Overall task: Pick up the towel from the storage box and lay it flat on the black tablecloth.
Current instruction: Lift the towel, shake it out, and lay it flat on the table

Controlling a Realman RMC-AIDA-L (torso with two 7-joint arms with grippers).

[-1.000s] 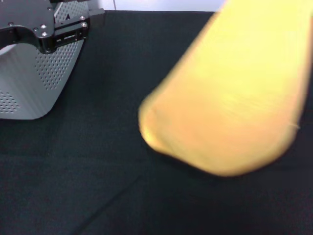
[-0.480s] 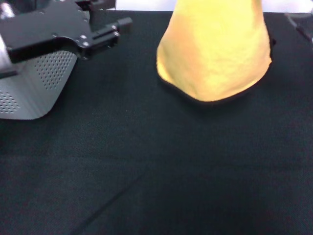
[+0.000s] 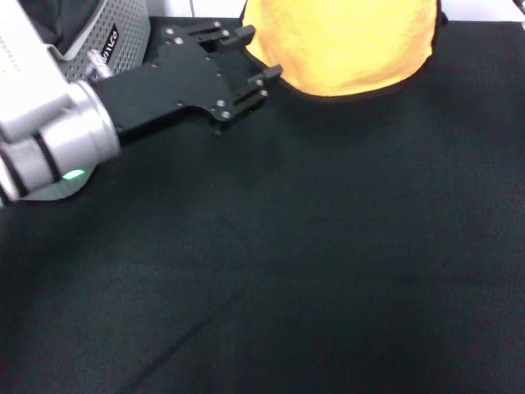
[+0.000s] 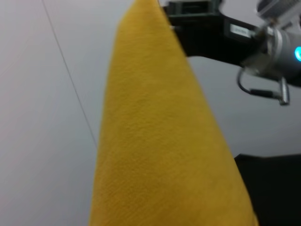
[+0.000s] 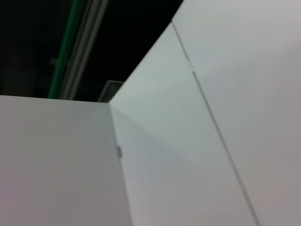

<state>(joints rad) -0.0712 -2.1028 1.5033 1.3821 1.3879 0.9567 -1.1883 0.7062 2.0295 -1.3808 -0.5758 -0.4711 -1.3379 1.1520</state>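
Soft yellow-orange towel [image 3: 340, 45] with dark edging, hanging above the far edge of the black matte tablecloth [image 3: 328, 263], black left gripper [image 3: 258, 57] spread wide just beside it, perforated grey storage box [image 3: 123, 37] behind, right gripper [image 4: 190, 9] pinching the towel's top.

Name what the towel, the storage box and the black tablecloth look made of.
Towel: soft fuzzy cloth, likely microfibre, matte yellow-orange nap. Storage box: probably grey plastic, judging by its perforated wall. Black tablecloth: matte woven fabric with faint creases.

Fuzzy cloth towel [image 3: 340, 45]; matt black tablecloth [image 3: 328, 263]; perforated plastic storage box [image 3: 123, 37].
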